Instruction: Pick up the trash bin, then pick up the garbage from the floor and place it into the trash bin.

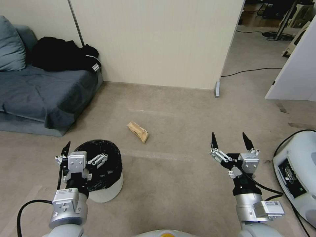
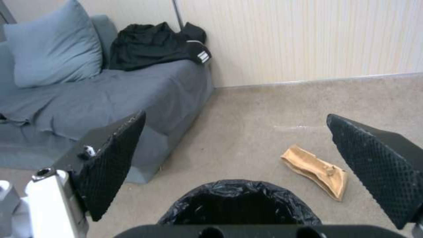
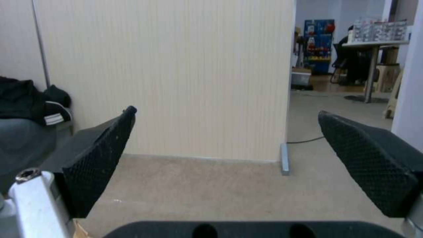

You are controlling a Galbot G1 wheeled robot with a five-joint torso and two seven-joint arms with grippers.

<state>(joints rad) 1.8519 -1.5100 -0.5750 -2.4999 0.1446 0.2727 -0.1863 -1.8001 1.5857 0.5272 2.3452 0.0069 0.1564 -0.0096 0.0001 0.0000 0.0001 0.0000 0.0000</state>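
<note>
- Trash bin first: small round white plastic trash bin (image 1: 110,192) with a crinkly black bag (image 1: 98,154) folded over its rim, standing upright on the beige carpet (image 1: 184,184), on the robot's left side and close in front of it.
- Left gripper (image 1: 84,153) hangs right over the near-left part of that bin's rim, fingers spread wide, nothing between them. From the left wrist view the gripper (image 2: 238,158) frames the bag's open mouth (image 2: 240,206) down below, so it's above the bin, not touching as far as I can see.
- Garbage: one crumpled tan paper bag (image 1: 138,131), flattened, lying on the carpet a bit beyond the bin and toward the robot's right. Same piece in the left wrist view (image 2: 316,171), well apart from the bin.
- Right gripper (image 1: 230,142) is held up over bare carpet on the right, jaws apart and empty, pointing at the cream ribbed wall panel (image 3: 198,76).
- Background stuff: grey-blue sofa (image 1: 42,95) on the left with a black jacket (image 1: 62,54) dumped on it, and a white machine (image 1: 296,171) at the right edge.
</note>
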